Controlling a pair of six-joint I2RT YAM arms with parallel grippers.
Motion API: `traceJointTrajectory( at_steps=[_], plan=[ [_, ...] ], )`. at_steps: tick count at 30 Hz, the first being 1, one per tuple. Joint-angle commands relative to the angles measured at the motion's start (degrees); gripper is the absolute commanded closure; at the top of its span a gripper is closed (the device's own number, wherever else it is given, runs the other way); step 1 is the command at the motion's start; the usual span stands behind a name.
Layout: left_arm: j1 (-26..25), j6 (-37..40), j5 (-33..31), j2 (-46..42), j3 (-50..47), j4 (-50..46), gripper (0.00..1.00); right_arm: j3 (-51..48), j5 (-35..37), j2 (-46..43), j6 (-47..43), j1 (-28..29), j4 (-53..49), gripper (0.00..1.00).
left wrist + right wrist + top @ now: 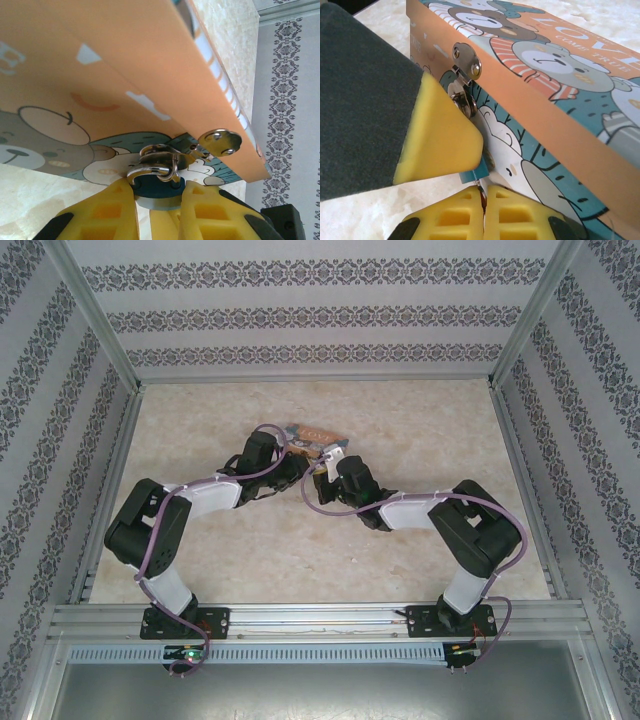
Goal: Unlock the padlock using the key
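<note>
The small padlock point(156, 186) has a dark blue body, and its silver shackle point(150, 171) hangs through the hasp of the box point(125, 60). My left gripper point(159, 191) is shut on the padlock body, one yellow finger on each side. In the right wrist view a blue corner of the padlock point(473, 173) shows under the left gripper's finger point(440, 135). Just below it my right gripper point(483, 195) is shut on the key point(482, 199), a thin dark sliver pinched between the pads, its tip at the padlock's underside. Whether the tip is inside the keyhole is hidden.
The orange cartoon-printed "LOVE" box point(560, 100) lies on the pale table point(300, 550) at mid-back point(310, 432), its round hasp plate point(466, 61) facing both grippers. Patterned walls enclose the table on three sides. Both arms reach in from the near edge and meet at the box's near side.
</note>
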Motion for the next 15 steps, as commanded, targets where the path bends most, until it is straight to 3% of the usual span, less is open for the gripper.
traceJointTrajectory(
  at_steps=[1, 15],
  plan=[
    [-1.89, 0.3, 8.99, 1.72, 1.04, 3.03, 0.8, -0.1, -1.99, 0.8, 3.72, 0.72, 11.93, 1.0],
    [-1.07, -0.67, 7.92, 6.29, -0.82, 8.32, 0.74, -5.71, -0.57, 7.66, 13.25, 2.69, 16.33, 1.0]
  ],
)
